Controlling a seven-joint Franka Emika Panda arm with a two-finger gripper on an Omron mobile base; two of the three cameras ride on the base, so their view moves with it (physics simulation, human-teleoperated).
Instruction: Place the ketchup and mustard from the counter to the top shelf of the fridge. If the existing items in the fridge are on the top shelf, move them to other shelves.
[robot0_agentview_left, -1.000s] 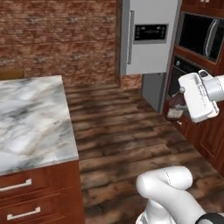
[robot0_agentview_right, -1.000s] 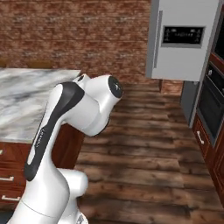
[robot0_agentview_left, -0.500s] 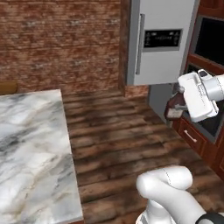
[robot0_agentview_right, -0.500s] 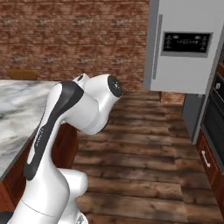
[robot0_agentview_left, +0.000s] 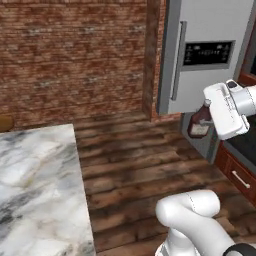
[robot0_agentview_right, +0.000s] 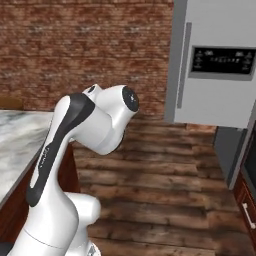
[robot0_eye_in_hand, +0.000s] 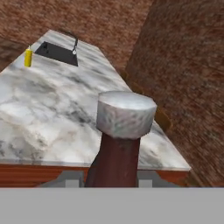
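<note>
The pincer (robot0_agentview_left: 204, 125) is closed on the ketchup bottle (robot0_agentview_left: 201, 121), holding it up in the air to the right of the scene, just in front of the lower part of the fridge (robot0_agentview_left: 210, 50), whose upper door is open. In the hand view the bottle's grey cap (robot0_eye_in_hand: 126, 113) stands close before the camera with the dark red neck below it, gripped low down between the finger tips.

The bottle looks like a small plastic squeeze type: light, fairly stiff at the neck, softer and smooth in the body, so a hard squeeze on the belly could dent it or let it slide. The neck or shoulder just under the cap seems the safest place to hold, since the cap gives a ledge against slipping downward.

The mustard (robot0_eye_in_hand: 28, 57), a small yellow bottle, stands at the far end of the marble table (robot0_eye_in_hand: 57, 105), just beside the dark sink (robot0_eye_in_hand: 59, 53); it is well apart from the robot and not yet fetched.

Compared with a second ago, the whole picture has shifted in both base views: the fridge now looms larger and nearer, and the table (robot0_agentview_left: 40, 190) sits lower at the left. That reads as the base driving toward the fridge, not the things moving. The grip on the ketchup is unchanged.
</note>
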